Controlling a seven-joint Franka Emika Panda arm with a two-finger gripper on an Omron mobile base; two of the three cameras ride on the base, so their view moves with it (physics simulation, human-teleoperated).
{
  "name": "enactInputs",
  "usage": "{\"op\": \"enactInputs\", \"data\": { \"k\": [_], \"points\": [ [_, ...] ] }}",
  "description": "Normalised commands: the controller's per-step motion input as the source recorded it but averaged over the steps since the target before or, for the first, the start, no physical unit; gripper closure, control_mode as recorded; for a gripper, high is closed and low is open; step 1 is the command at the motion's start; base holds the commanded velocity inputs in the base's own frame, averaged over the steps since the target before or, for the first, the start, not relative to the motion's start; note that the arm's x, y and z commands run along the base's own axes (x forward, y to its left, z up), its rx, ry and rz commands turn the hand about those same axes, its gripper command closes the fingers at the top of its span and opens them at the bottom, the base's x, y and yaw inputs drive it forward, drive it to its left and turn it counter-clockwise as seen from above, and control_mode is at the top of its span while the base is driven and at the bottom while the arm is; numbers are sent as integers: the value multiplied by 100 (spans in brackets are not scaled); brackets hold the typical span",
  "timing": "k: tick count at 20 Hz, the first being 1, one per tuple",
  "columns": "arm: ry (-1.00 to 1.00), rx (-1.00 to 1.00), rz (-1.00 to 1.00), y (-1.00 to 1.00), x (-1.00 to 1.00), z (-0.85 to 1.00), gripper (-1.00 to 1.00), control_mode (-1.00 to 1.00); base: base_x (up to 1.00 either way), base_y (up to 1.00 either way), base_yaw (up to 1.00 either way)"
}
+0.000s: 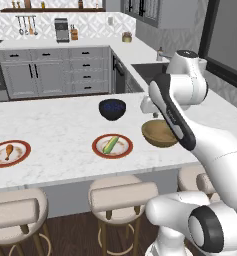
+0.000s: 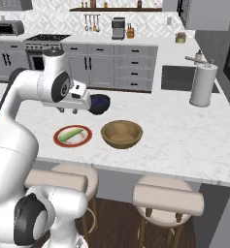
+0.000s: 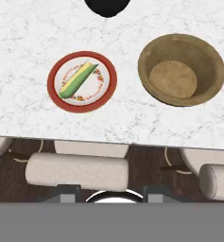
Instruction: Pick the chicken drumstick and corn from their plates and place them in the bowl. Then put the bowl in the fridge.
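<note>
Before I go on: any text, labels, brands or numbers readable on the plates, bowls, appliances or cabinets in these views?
None: no readable text anywhere.
Corn plate: a speckled pattern, no lettering.
Wooden bowl and dark bowl: plain.
Coffee machine and microwave: too small to show any label.

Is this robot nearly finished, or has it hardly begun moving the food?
Hardly begun, it seems. Done: nothing visible; the wooden bowl is empty. The corn lies on its plate, and the chicken drumstick lies on the other plate further along the counter. In hand: nothing; the tool hangs high on the robot's side of the corn plate and the wooden bowl. Left: move both foods into the bowl, then put it in the fridge.
</note>
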Motion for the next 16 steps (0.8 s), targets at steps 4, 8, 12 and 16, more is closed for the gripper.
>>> {"op": "enactInputs", "data": {
  "k": [4,8,12,16],
  "points": [
    [-2,0,1,0,-34,0,-100,-100,0,0,0],
    [0,0,3,58,-91,-30,-100,-100,0,0,0],
    [1,3,-34,86,44,-57,-100,-100,0,0,0],
    [2,1,-38,73,75,-54,-100,-100,0,0,0]
  ]
}}
